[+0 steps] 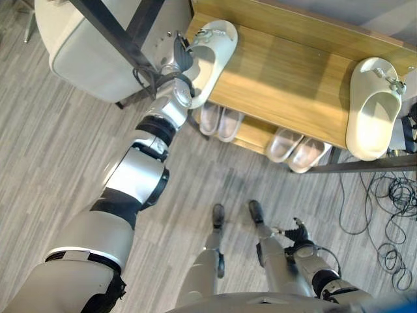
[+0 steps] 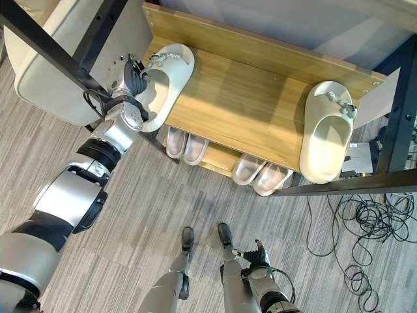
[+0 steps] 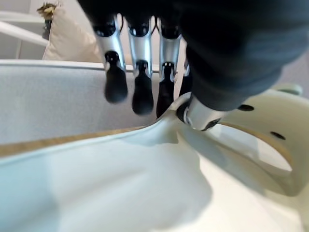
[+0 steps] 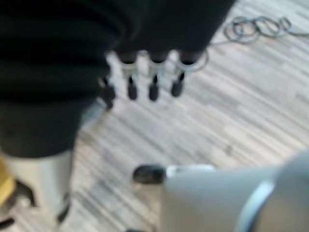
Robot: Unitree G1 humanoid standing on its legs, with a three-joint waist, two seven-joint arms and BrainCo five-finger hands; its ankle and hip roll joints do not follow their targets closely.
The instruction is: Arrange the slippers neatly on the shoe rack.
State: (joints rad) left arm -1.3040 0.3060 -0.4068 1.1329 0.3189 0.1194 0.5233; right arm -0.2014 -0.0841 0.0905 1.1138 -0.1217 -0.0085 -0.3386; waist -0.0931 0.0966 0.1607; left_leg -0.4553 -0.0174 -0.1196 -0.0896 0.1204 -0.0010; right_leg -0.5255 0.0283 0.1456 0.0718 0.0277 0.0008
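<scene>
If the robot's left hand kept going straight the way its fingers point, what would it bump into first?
Probably the grey wall behind the wooden shoe rack. The left hand pinches the cream rubber slipper's edge, its fingers pointing past it; depth is unclear.

My two head eyes look steeply down, sharing the shoe rack [image 1: 280, 72]; each wrist camera peers closely along its own fingers [image 3: 140, 82].

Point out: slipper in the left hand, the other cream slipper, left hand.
held slipper [image 2: 174, 68], right eye view, strap.
other cream slipper [image 2: 324, 143], right eye view, footbed.
left hand [image 2: 133, 79], right eye view, dark back cover.
</scene>
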